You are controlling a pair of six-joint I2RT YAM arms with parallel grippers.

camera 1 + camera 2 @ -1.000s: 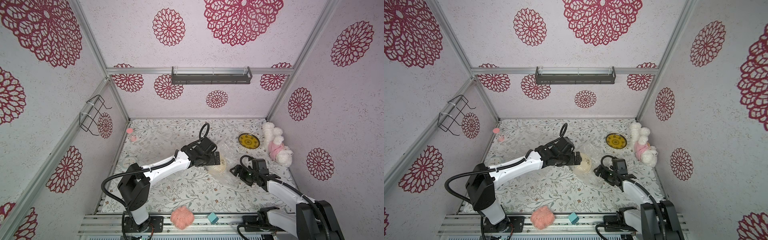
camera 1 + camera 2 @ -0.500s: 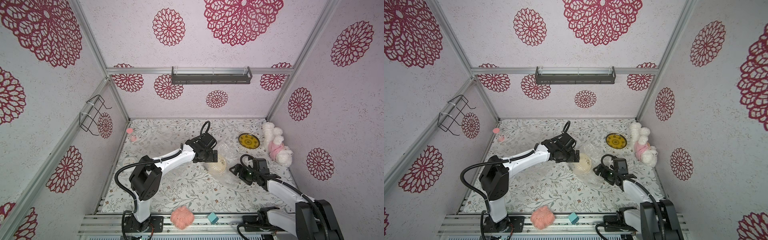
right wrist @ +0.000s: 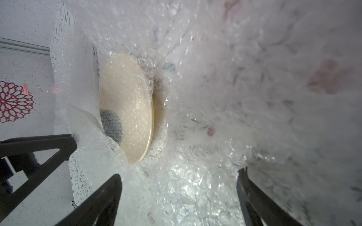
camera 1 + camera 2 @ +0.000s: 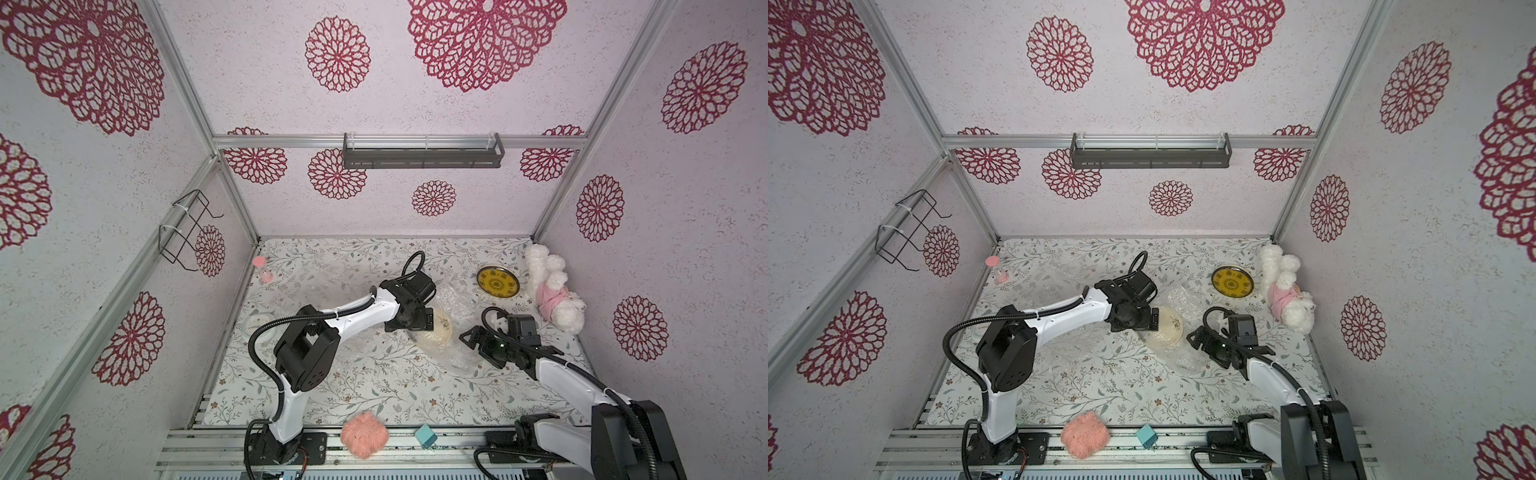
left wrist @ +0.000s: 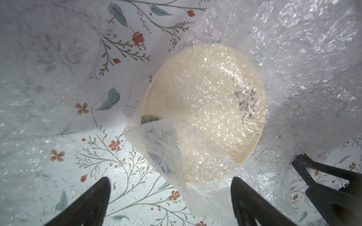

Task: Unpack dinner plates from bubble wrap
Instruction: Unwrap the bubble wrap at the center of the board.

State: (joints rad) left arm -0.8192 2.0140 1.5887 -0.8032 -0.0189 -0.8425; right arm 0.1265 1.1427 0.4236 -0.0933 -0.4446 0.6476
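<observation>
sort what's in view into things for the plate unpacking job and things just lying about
Job: pale cream round plate, clear crinkly bubble wrap over it, bright yellow patterned round plate.
Lying about: white-and-pink plush toy, fluffy pink ball, small teal block, pink hourglass, round white blue-rimmed clock.

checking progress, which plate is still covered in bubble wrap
The pale cream plate at the centre: bubble wrap lies over it. The yellow plate beside the white plush toy lies bare, no wrap on it.
</observation>
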